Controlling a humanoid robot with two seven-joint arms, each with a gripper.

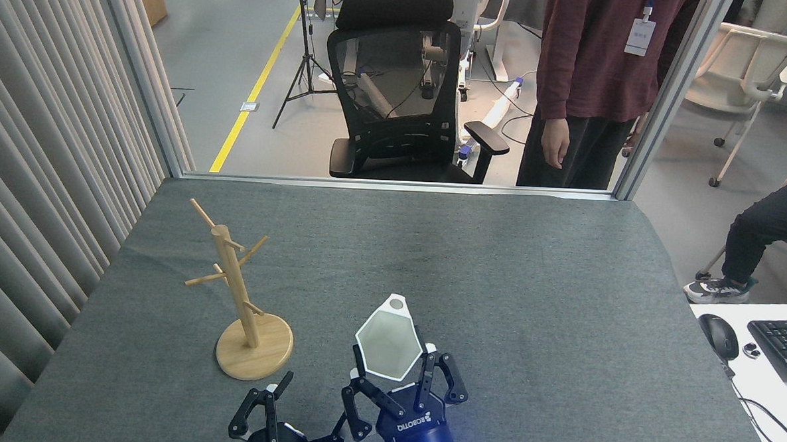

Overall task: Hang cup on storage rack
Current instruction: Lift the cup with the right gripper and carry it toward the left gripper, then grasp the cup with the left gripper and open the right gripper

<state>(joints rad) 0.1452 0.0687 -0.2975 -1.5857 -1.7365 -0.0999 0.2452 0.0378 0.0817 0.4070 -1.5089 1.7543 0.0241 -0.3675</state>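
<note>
Near edge, bottom of view: left pincer (290,402) low over the grey bench (537,267), fingers spread wide, nothing between them. Just beside it on its right, the right pincer (405,374), dark body with a blue light, fingers closed around the lower part of the cup (388,345).

Cup: white, matte, hexagonal mouth facing up toward the camera, pale grey inside. A small tab juts from the far rim with a round hole through it. Held above the bench, near the front centre.

Left of the cup, close but apart: the storage rack (231,277), light wood, one upright post, thin pegs slanting outward, round flat disc base on the bench. Pegs bare.

Beyond the bench: a black mesh office chair (393,81) and a standing person (593,70) in a dark red top.
</note>
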